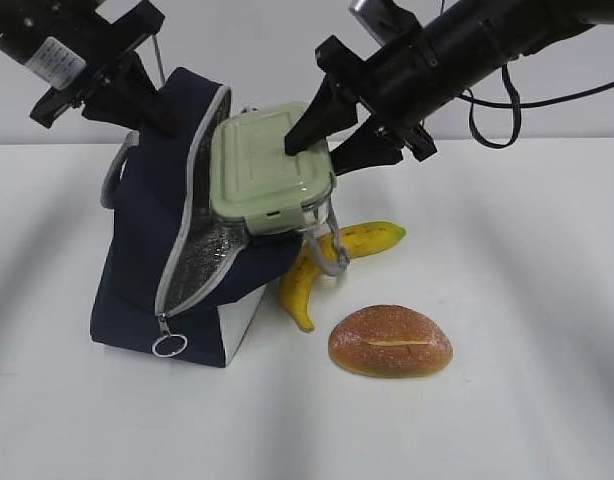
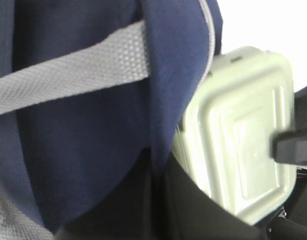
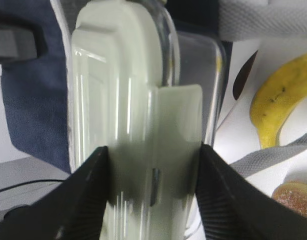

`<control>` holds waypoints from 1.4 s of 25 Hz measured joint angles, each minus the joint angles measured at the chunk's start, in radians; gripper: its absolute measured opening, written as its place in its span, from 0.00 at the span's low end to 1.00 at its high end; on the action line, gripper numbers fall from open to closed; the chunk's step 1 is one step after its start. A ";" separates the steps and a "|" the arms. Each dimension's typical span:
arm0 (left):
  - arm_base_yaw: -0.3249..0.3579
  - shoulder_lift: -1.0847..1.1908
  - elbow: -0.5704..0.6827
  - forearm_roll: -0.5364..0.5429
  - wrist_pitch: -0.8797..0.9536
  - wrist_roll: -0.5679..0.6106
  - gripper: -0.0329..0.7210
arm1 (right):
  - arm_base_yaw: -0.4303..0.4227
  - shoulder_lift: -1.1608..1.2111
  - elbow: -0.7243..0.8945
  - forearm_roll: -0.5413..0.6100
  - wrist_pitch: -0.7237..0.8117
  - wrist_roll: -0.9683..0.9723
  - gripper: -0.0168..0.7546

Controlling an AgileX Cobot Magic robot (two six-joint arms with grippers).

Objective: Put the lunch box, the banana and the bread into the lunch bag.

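Observation:
The navy lunch bag (image 1: pixel 147 260) leans on the table at the left, its zipper undone and its silver lining showing. My left gripper (image 1: pixel 155 108) is shut on the bag's upper edge and holds the mouth wide; close up, the left gripper (image 2: pixel 158 200) pinches navy fabric. The lunch box (image 1: pixel 267 170), green lid outward, is tilted on edge at the bag's mouth. My right gripper (image 1: pixel 327 142) is shut on its upper right end, and in the wrist view the right gripper (image 3: pixel 153 190) clamps the lunch box (image 3: pixel 143 100) from both sides. The banana (image 1: pixel 332 255) and the bread (image 1: pixel 390 340) lie on the table right of the bag.
A grey strap handle (image 1: pixel 327 250) hangs over the banana, and another strap (image 2: pixel 68 75) crosses the bag's fabric. A metal ring pull (image 1: pixel 169 346) dangles at the bag's lower front. White table (image 1: pixel 527 330) extends to the right and front.

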 joint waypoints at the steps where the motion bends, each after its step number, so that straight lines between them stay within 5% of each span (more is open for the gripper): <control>1: 0.000 0.000 0.000 -0.004 0.000 0.000 0.04 | 0.003 0.000 0.000 0.000 -0.016 0.008 0.51; 13: 0.000 0.000 0.000 -0.013 0.000 0.000 0.04 | 0.144 0.002 -0.001 -0.123 -0.229 0.102 0.51; 35: 0.000 0.002 0.000 -0.012 0.000 0.000 0.04 | 0.280 0.155 -0.006 -0.075 -0.446 0.179 0.51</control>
